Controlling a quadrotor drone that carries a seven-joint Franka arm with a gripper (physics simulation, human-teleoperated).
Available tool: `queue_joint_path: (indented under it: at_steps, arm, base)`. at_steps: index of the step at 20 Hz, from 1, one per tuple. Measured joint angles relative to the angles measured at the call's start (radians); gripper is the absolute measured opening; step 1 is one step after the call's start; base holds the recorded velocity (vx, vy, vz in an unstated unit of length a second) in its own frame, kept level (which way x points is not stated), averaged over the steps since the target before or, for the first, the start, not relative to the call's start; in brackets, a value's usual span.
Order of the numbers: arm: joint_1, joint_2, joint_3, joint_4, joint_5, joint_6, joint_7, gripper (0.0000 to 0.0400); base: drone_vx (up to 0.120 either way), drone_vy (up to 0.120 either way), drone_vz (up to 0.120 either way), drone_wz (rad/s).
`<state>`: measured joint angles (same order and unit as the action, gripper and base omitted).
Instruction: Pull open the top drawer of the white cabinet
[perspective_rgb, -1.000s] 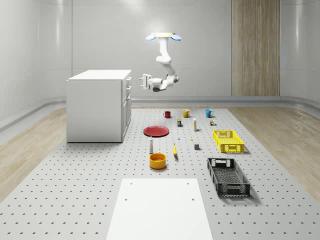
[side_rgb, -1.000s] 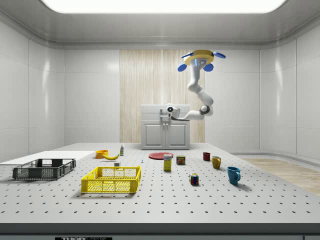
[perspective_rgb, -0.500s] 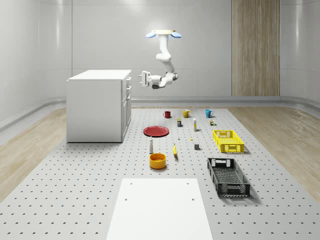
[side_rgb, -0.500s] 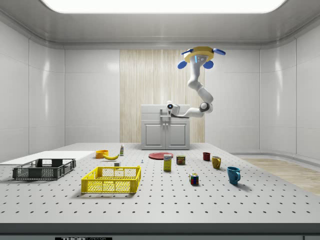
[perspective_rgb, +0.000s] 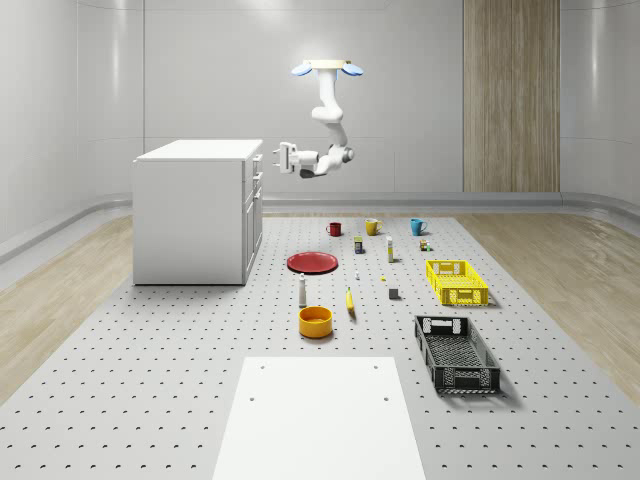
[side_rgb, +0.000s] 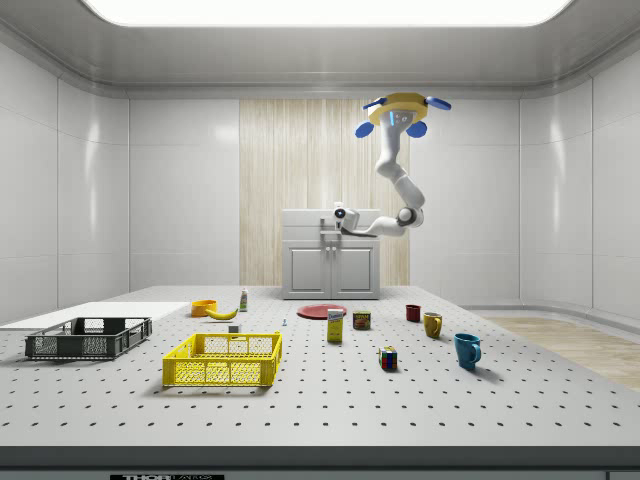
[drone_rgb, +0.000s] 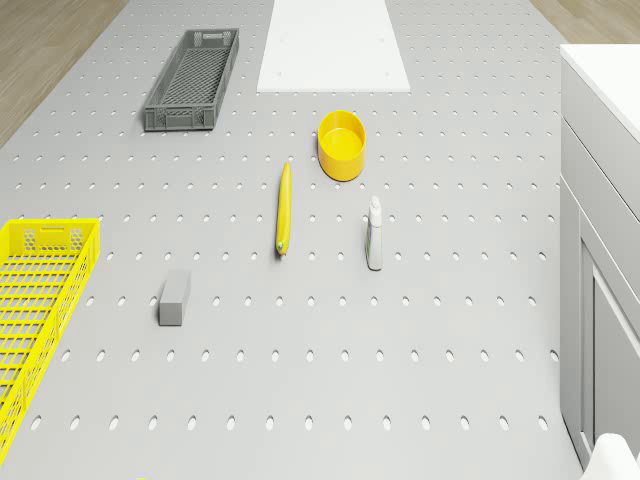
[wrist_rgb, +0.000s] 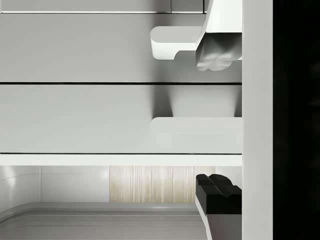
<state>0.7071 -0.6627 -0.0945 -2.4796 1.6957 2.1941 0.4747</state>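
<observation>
Here I logged the drone (perspective_rgb: 327, 68) hovering high over the table (perspective_rgb: 150, 400), beside the white cabinet (perspective_rgb: 190, 215) | claw (perspective_rgb: 278, 158) level with the top drawer (wrist_rgb: 75, 117), just off its front, not touching | fingers (wrist_rgb: 216, 47) apart, handle (wrist_rgb: 195, 125) between them | drawer shut.

I hover high above the table's far end, my drone body (perspective_rgb: 327, 68) in the upper centre of the whole-scene view. My gripper (perspective_rgb: 279, 157) sits just right of the cabinet (perspective_rgb: 192, 215), at its top drawer (perspective_rgb: 257, 166) (contact cannot be judged). The cabinet stands at centre left. The plate (perspective_rgb: 313, 262) lies right of it; two crates (perspective_rgb: 456, 281) occupy the right side, one nearer than the other.
</observation>
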Motion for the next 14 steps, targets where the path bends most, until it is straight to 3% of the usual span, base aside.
queue_joint_path:
  at_steps: [14]
  arm:
    - [-0.047,0.084,0.113,0.063,0.095,0.021,-0.030,0.0305]
  base:
    - [0.000,0.000,0.000,0.000]
